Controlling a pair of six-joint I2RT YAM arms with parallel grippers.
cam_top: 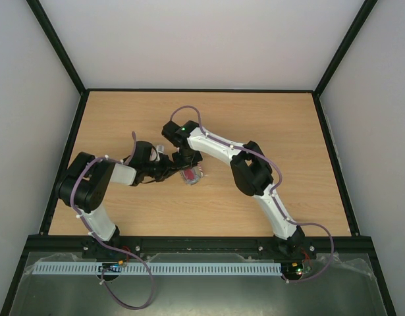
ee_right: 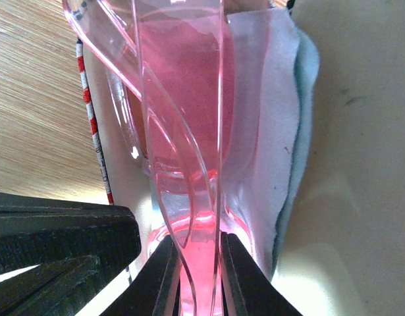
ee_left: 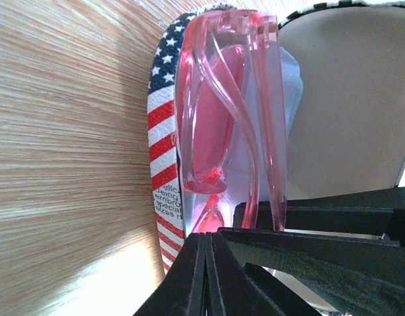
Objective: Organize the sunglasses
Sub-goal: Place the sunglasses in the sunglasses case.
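One sunglasses (ee_left: pixel 215 118) pair, lengthwise along case (ee_left: pixel 161 131)

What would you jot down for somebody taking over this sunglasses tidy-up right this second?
Right pincer: shut on the frame of the sunglasses.
Left pincer: looks shut, nothing visible between its fingers, close beside the glasses.
Things: the sunglasses are folded and sit in the open flag-print case, with the blue cloth behind them against the lining.
Done: glasses folded and in the case with the cloth.
Left: probably release them, let them settle, then close the case.
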